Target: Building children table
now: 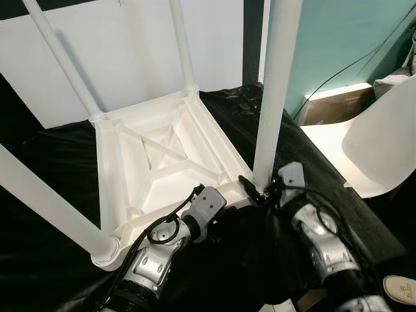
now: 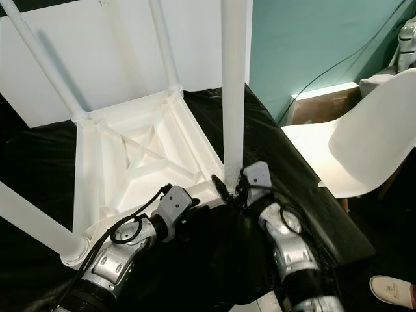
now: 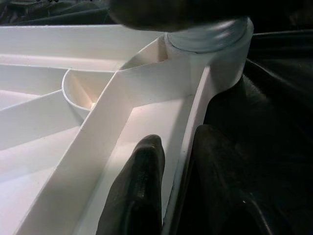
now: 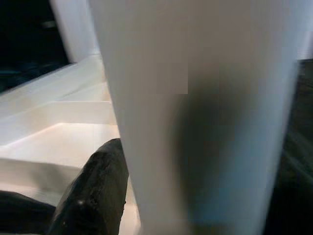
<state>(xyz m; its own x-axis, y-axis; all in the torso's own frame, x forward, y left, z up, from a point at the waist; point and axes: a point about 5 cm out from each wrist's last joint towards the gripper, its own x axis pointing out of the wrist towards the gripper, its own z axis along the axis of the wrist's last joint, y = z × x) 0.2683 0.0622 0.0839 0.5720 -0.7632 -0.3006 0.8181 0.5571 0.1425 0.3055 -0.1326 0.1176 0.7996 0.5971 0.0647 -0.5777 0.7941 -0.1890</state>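
A white children's table point(image 1: 156, 162) lies upside down on a black cloth point(image 1: 52, 156), with its legs pointing up. My left gripper point(image 3: 178, 191) is shut on the table's near rim, one finger point(image 3: 139, 191) inside the wall and the other outside it. Just beyond it is the socket point(image 3: 210, 44) of the near right leg point(image 1: 276, 91). My right gripper point(image 1: 259, 188) is at that leg's base and shut on it. In the right wrist view the leg point(image 4: 195, 112) stands close, with one black finger point(image 4: 95, 196) beside it and the other hidden.
A white moulded chair point(image 1: 377, 143) stands close on the right, with a cardboard box point(image 1: 335, 107) and cables behind it by the teal wall. A white board point(image 1: 117, 58) leans behind the table. A shoe point(image 1: 400, 289) shows at the lower right.
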